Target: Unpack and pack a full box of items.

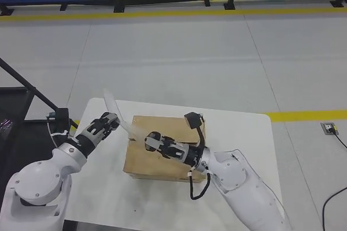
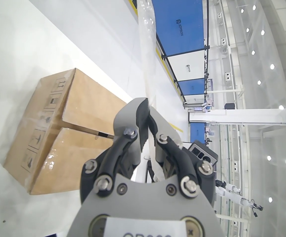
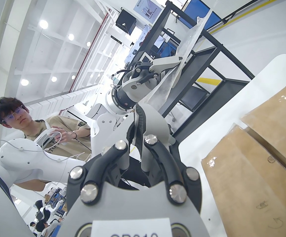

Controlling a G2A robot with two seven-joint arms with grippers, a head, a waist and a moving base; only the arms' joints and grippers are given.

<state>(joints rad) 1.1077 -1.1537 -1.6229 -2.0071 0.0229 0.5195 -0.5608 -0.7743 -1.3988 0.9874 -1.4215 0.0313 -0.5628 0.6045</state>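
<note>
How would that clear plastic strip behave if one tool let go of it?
The clear plastic strip is probably floppy and very light: its free end bends over beyond the left tool. Thin and crinkled, it may crumple or cling rather than slide.

box (image 1: 141,164): brown, black symbols | tape strip (image 1: 111,104): clear | table (image 1: 243,144): white | floor line (image 1: 312,115): yellow

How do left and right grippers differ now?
The left gripper sits beside the box, over the table; the right gripper sits above the box top. The left holds the tape strip with a free tail rising past it; the right pinches its other end. Both are shut on the strip.
</note>
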